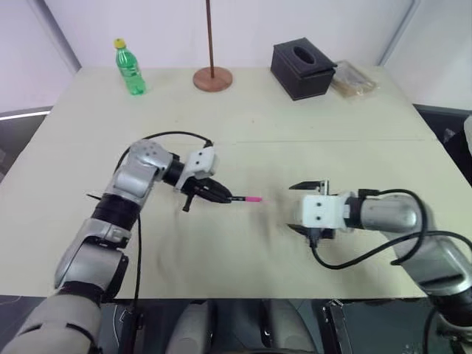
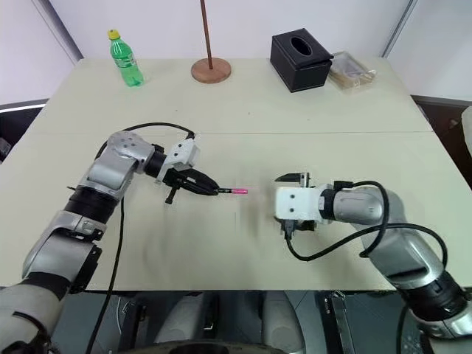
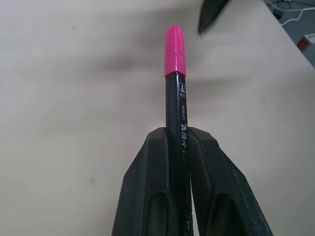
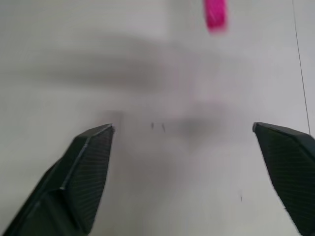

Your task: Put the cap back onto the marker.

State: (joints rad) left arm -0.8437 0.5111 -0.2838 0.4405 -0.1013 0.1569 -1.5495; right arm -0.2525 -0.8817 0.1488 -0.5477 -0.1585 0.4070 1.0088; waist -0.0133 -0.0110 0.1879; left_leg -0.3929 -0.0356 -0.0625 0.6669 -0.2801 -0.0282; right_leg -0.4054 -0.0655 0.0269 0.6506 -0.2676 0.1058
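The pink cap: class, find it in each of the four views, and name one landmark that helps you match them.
Left eye view: the pink cap sits mid-table, on the marker's tip.
Right eye view: just left of centre.
Left wrist view: upper middle, above the left hand.
Right wrist view: top edge, beyond the open right hand.
Shared landmark: the cap itself.

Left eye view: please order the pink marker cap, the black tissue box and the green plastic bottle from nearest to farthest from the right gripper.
From the right gripper:
1. Pink marker cap, just to its left, on the marker.
2. Black tissue box, at the table's far edge.
3. Green plastic bottle, far left corner.
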